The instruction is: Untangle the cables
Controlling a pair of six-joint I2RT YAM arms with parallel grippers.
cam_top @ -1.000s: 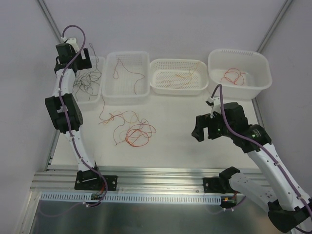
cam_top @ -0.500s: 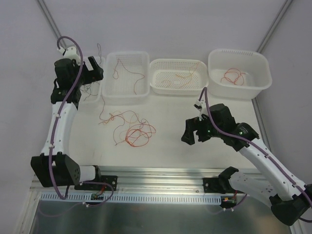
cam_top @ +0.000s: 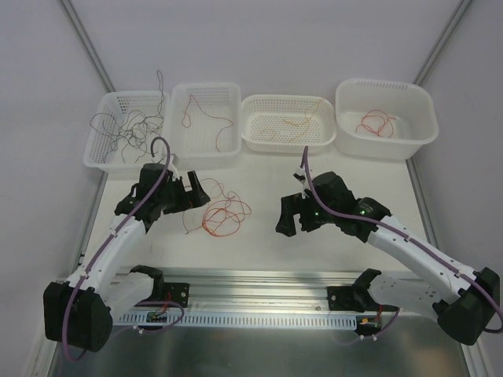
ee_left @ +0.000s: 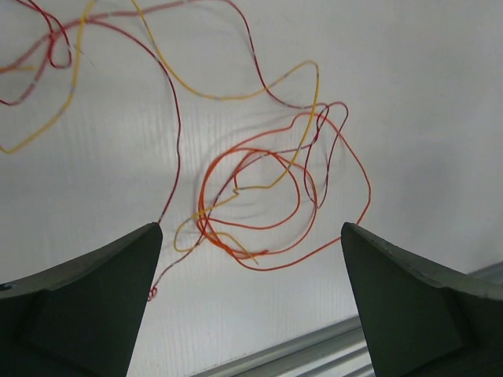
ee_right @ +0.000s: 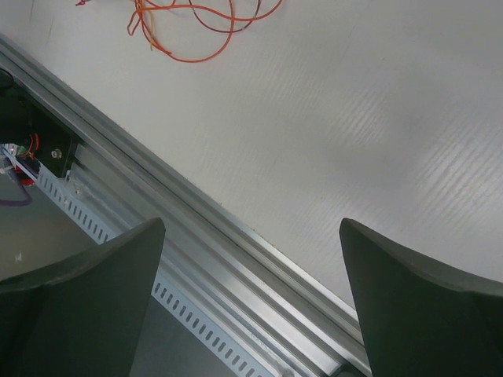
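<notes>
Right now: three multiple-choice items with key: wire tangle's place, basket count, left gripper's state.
1. The loose tangle of thin red, dark red and yellow wires lies: A in a basket; B on the floor; C on the white table.
2. White plastic baskets along the far edge: A two; B four; C six.
3. The left gripper is: A open, empty; B shut on a wire; C out of view.
Key: C, wires lie on bare tabletop; B, four stand in a row; A, fingers wide apart, gripping nothing.
</notes>
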